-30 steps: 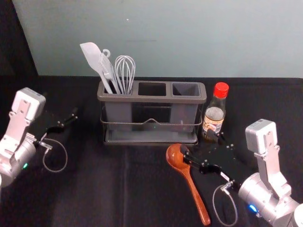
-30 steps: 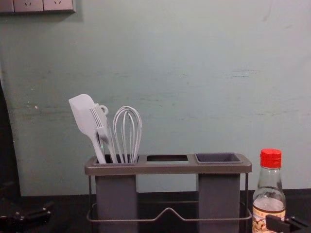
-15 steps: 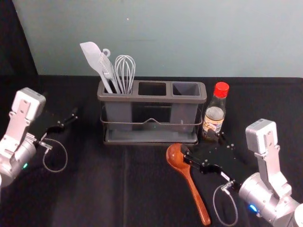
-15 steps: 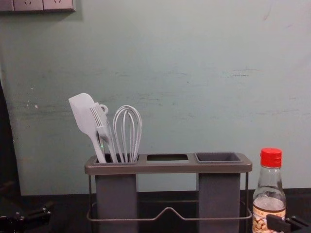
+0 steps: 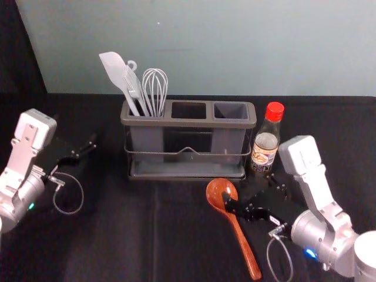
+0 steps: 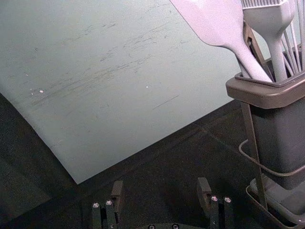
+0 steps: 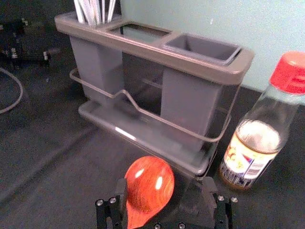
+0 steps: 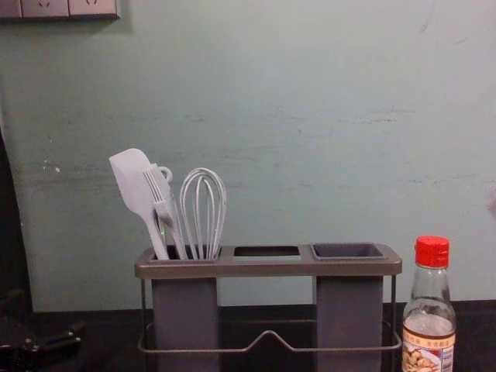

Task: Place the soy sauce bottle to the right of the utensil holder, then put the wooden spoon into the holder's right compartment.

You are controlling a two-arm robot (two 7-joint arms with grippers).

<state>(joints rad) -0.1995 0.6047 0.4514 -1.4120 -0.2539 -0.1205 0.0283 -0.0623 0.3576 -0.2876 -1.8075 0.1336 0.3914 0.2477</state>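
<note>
The soy sauce bottle [image 5: 264, 143] stands upright just right of the utensil holder [image 5: 188, 123], whose right compartment [image 5: 231, 111] holds nothing. The wooden spoon [image 5: 238, 235] lies on the black cloth in front, bowl toward the holder. My right gripper [image 5: 252, 194] is low by the spoon's bowl, in front of the bottle. In the right wrist view the right gripper [image 7: 165, 193] is open, with the spoon's bowl [image 7: 149, 183] near one finger. My left gripper [image 5: 82, 151] is parked left of the holder; in the left wrist view the left gripper [image 6: 161, 193] is open and holds nothing.
The holder's left compartment carries a spatula [image 5: 116, 73], a brush and a whisk [image 5: 155, 91]. Its middle opening [image 5: 188, 110] lies between the two cups. A pale wall [image 5: 205, 47] rises behind the black-covered table [image 5: 147, 235].
My right gripper has moved a little lower and tilted, and has left the chest view. The bottle, spoon and left arm have not moved.
</note>
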